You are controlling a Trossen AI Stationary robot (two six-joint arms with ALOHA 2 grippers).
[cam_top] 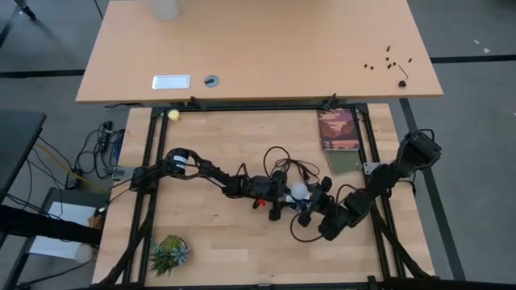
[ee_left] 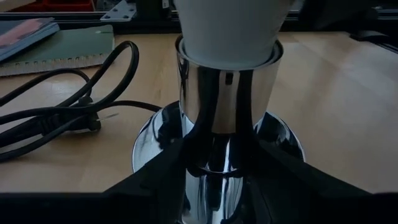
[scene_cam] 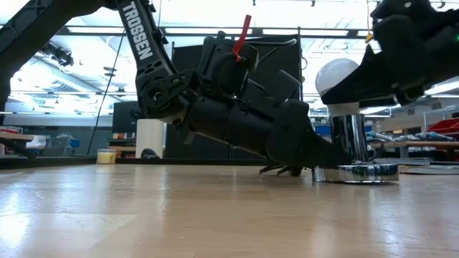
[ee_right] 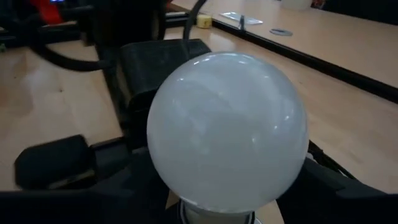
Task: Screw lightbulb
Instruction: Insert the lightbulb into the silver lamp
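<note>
1. High view: the lightbulb (cam_top: 300, 191) sits mid-table in a chrome socket (scene_cam: 354, 143), tangled black cord (cam_top: 282, 161) behind it.
2. Left gripper (cam_top: 284, 197) clamps the socket's stem.
3. Right gripper (cam_top: 313, 201) flanks the bulb's globe; contact hidden.
4. A notebook (cam_top: 339, 137) lies far right, a small plant (cam_top: 170, 252) near left.

The lightbulb (ee_right: 227, 134) is round and white, like a smooth ball. It stands straight up, with its round end on top. Its narrow end sits down inside a shiny silver tube (ee_left: 229, 106), so the screw part is hidden. The tube stands on a round shiny foot (scene_cam: 356, 173) that rests flat on the wooden bench (cam_top: 234, 242). From above, the lightbulb shows as a small white dot near the middle of the bench.
</note>
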